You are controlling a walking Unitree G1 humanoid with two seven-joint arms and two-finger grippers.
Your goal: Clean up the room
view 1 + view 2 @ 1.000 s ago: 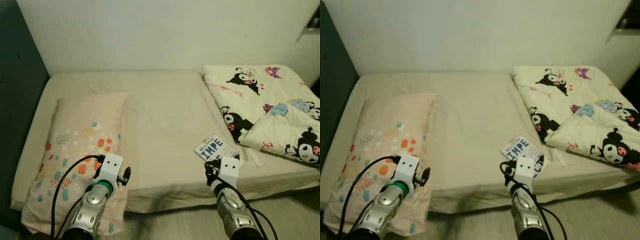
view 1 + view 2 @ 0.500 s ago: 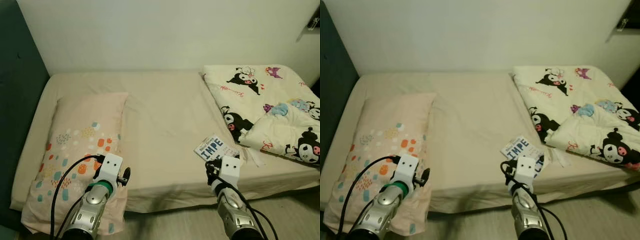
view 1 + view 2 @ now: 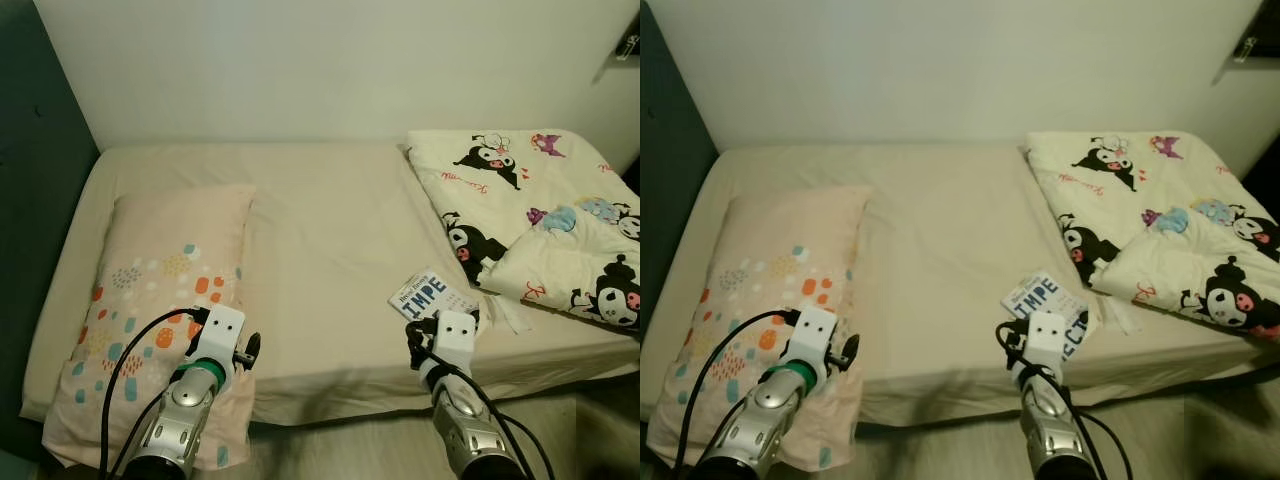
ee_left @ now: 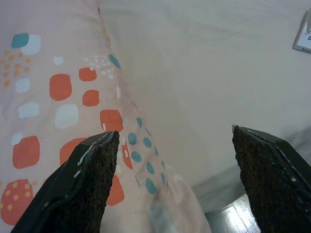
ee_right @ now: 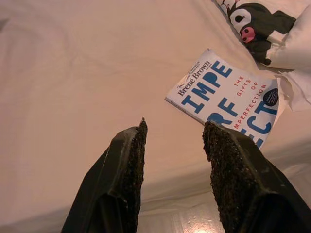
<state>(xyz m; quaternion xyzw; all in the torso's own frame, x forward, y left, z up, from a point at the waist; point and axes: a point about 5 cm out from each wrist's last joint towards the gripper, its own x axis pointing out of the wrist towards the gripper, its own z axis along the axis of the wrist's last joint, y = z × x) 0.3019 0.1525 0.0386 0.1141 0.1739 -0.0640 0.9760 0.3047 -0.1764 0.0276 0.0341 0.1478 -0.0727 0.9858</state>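
Lying flat near the front edge of the bed [image 3: 330,230], the book [image 3: 432,293] shows a white cover with big blue letters, smaller red lettering and a dark round sticker at one corner. It sits just beside the folded edge of a cream quilt [image 3: 540,220] printed with black cartoon figures, which covers the bed's right part. A crumpled bit of white paper [image 5: 294,90] lies next to the book on the quilt side.

Right gripper [image 5: 174,145] hovers low over the sheet at the bed's front edge, just short of the book and apart from it; its two black fingers [image 5: 127,160] stand a little apart with only sheet between them, holding nothing. The arm reaches up from below, its white wrist block over the mattress edge.

Left gripper [image 4: 175,160] is spread wide and empty, held over the near corner of a pink pillow [image 3: 165,270] with orange and teal spots, on the bed's left side.
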